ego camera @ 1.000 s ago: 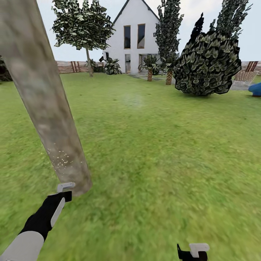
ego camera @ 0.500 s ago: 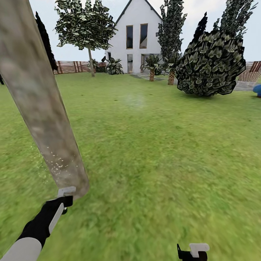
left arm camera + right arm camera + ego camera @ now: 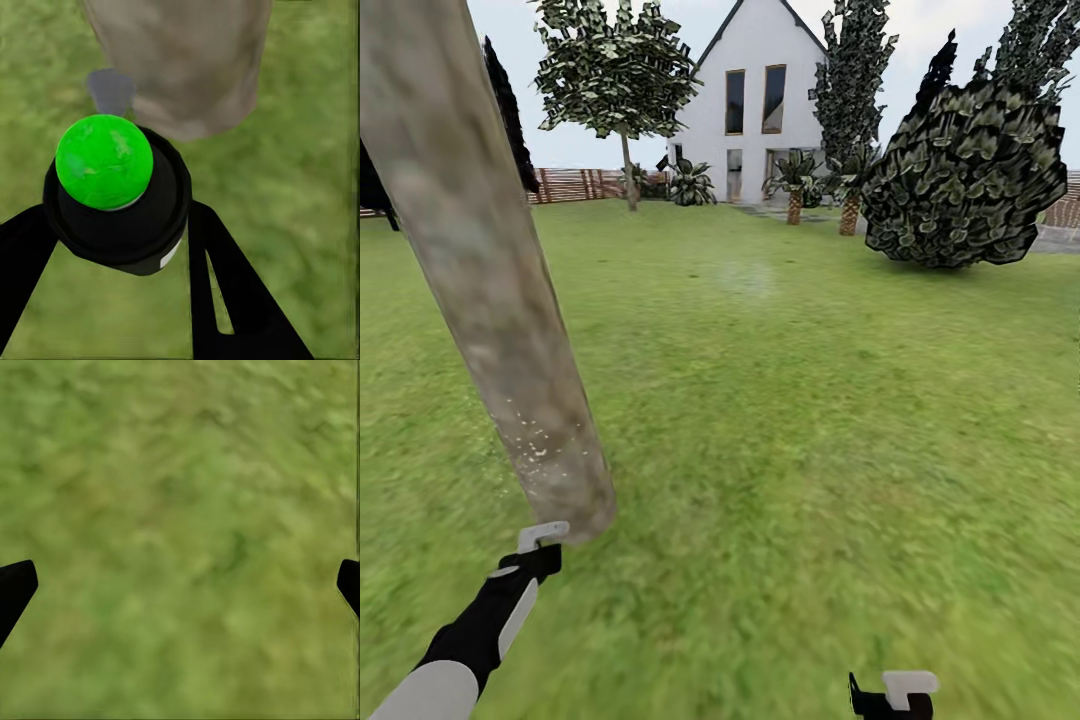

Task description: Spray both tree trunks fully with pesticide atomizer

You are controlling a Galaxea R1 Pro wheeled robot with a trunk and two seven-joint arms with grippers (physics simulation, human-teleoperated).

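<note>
One thick tree trunk (image 3: 500, 300), grey and tan, leans across the left side of the head view and meets the grass (image 3: 810, 420) low down. Tiny white specks of pesticide (image 3: 532, 440) sit on its lower part. The left end effector (image 3: 540, 545) is just in front of the foot of the trunk. In the left wrist view its two black fingers (image 3: 225, 292) pinch the pesticide atomizer (image 3: 116, 199), a black bottle with a round bright green top (image 3: 103, 161). The trunk foot (image 3: 180, 67) is close ahead of the bottle.

The right end effector (image 3: 890, 695) hangs low at the near edge of the head view, well apart from the trunk. In the right wrist view its black fingers (image 3: 15, 589) are spread wide, with bare grass (image 3: 180, 540) between them.

Far off stand a white house (image 3: 760, 110), a leafy tree with a thin trunk (image 3: 618, 80), a big dark bush (image 3: 965, 185), small palms (image 3: 795, 185) and a brown slat fence (image 3: 575, 183).
</note>
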